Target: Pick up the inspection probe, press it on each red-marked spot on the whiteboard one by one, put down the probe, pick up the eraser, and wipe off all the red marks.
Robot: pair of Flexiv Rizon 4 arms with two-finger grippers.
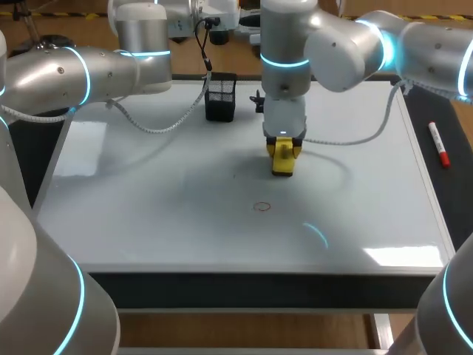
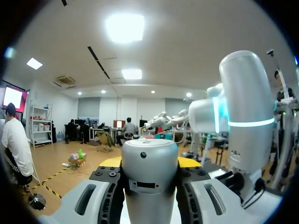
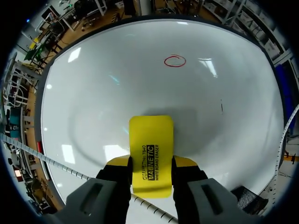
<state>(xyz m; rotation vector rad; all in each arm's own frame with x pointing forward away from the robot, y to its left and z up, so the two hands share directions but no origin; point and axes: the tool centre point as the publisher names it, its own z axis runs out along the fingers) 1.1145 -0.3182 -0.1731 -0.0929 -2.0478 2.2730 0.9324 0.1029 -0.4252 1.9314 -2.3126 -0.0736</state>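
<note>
Desk surface seen from above, almost fully covered by a whiteboard. One red mark, a small drawn ring, lies on the board near its middle. The right arm enters from the right and stops just short of the middle. Its right claw points down and pinches a yellow eraser from two sides, just beyond the mark on the far side and apart from it. Whether the eraser touches the board cannot be told. From the right wrist, the eraser sits between the fingers and the ring lies well ahead of it. A black mesh holder stands at the far edge, left of the right arm. A red marker lies on the dark strip right of the board. The left claw faces out into the room, and its state cannot be told.
</note>
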